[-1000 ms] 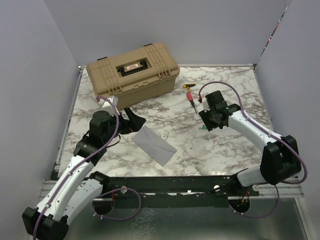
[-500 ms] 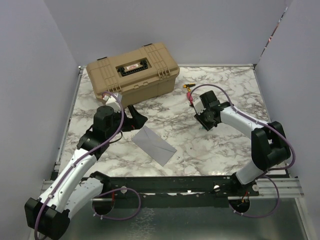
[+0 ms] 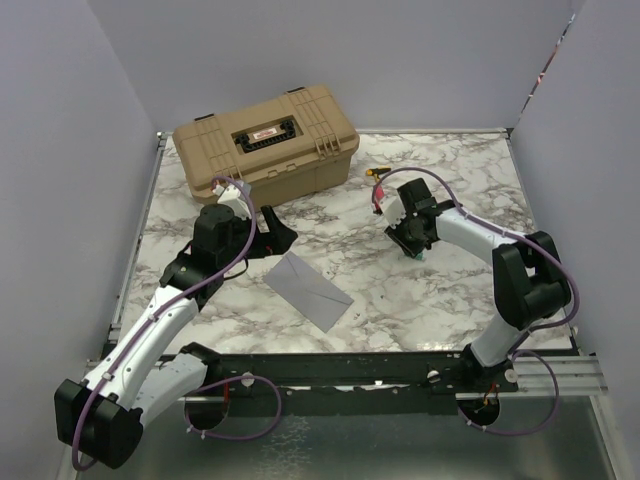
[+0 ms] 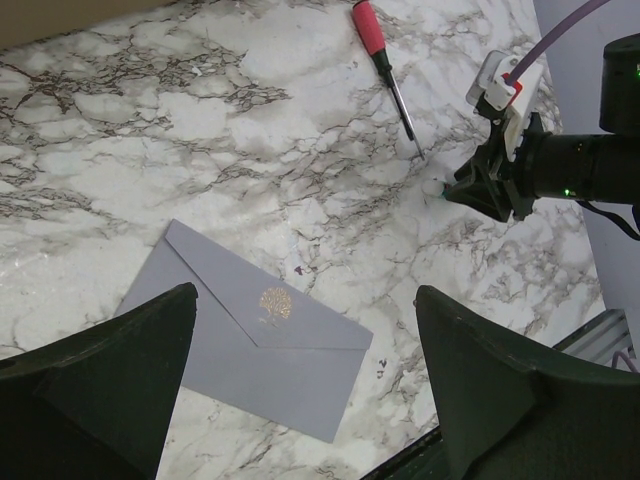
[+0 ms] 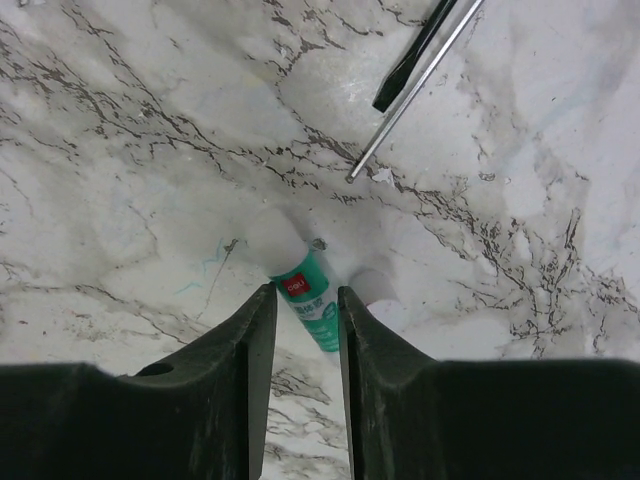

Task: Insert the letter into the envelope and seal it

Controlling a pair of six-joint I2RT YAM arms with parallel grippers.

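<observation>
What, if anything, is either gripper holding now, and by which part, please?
The right gripper is around the glue stick's green body but not yet closed on it, white cap sticking out. The left gripper is open, empty.

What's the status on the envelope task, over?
Left gripper open beside envelope, flap closed. Right gripper straddling glue stick, grip unclear. Letter not visible. Screwdriver away from envelope.

The envelope [image 3: 308, 290] lies on the counter [image 3: 450, 300], in front of the case [image 3: 266, 145]. Right of the case lies a screwdriver [image 4: 371, 28], with a glue stick [image 5: 305, 295] just before its tip.
</observation>
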